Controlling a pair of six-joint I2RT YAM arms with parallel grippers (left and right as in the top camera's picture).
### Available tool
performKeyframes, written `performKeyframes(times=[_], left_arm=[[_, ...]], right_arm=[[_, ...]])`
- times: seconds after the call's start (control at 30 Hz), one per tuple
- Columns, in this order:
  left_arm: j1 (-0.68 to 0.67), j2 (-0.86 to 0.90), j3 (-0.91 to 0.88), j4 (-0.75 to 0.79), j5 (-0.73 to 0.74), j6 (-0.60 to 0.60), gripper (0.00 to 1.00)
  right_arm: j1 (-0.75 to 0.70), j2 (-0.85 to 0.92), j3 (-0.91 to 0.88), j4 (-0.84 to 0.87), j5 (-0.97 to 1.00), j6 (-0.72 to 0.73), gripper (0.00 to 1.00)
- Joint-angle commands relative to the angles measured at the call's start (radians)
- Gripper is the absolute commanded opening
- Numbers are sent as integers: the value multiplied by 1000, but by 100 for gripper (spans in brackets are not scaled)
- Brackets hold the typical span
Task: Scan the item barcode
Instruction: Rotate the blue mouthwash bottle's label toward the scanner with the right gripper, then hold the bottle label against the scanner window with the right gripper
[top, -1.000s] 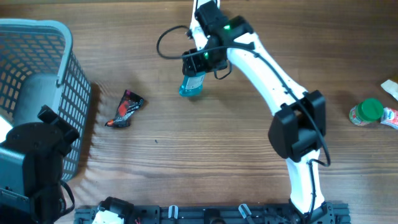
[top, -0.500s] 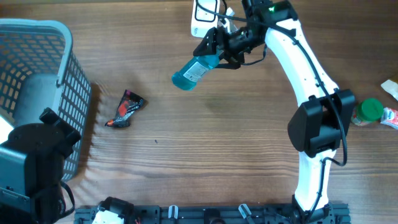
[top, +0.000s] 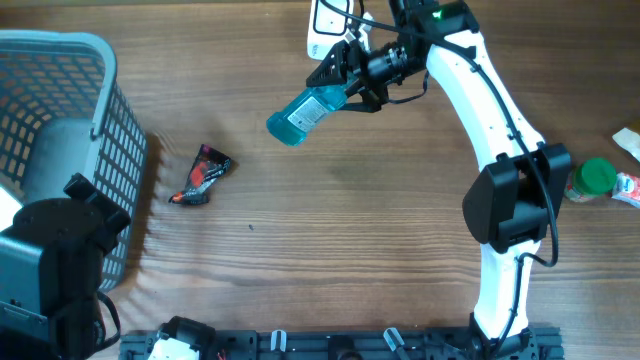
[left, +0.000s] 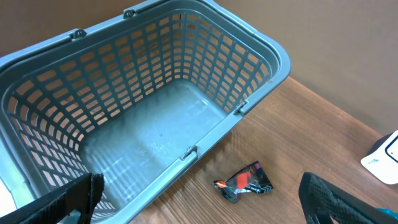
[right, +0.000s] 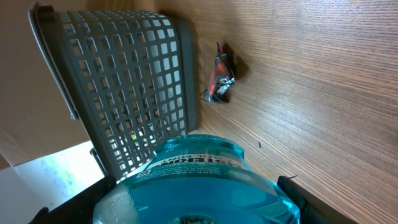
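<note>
The item is a clear blue mouthwash bottle (top: 300, 115) with a white label, held tilted above the table's far middle. My right gripper (top: 343, 84) is shut on its wide body. In the right wrist view the bottle (right: 196, 180) fills the space between both fingers, and its label faces the camera. A white scanner-like device (top: 323, 28) lies at the far edge, just behind the gripper. My left gripper (left: 205, 214) hangs open and empty at the near left, above the basket's edge.
A grey mesh basket (top: 100, 60) stands at the left with nothing visible inside (left: 205, 144). A crumpled black and red packet (top: 201, 175) lies beside it (left: 244, 182). A green-lidded jar (top: 590, 180) and a white item (top: 628, 142) lie at the right edge.
The right gripper lifted the bottle off the table, tipped it onto its side and swung back toward the white device. In the last half second the bottle edged slightly left. Left arm still.
</note>
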Motion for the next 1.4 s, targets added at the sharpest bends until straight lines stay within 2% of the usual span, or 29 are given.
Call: performKeyframes(times=[0.0, 0.17, 0.33, 0.5, 0.7, 0.77, 1.13, 1.3, 1.37], left_arm=[[5, 2, 8, -4, 5, -21, 100], [5, 2, 8, -4, 5, -21, 100], [5, 2, 8, -3, 5, -43, 100], [5, 2, 8, -3, 1, -43, 100], [5, 2, 8, -3, 0, -43, 100], [5, 2, 8, -5, -7, -42, 100], [5, 2, 6, -44, -23, -29, 100], [5, 2, 6, -44, -13, -36, 100], [5, 2, 6, -44, -1, -36, 100]], right_arm=[[-3, -50, 31, 32, -69, 2, 62], [-3, -50, 29, 205, 24, -44, 61], [-3, -48, 27, 419, 211, -237, 62], [-3, -34, 25, 584, 219, -463, 62], [-4, 54, 25, 766, 209, -551, 60], [-10, 103, 25, 875, 114, -590, 59], [-85, 229, 25, 1215, 63, -648, 54], [-103, 338, 25, 1507, -1, -458, 55], [-107, 355, 25, 1569, -4, -431, 54]])
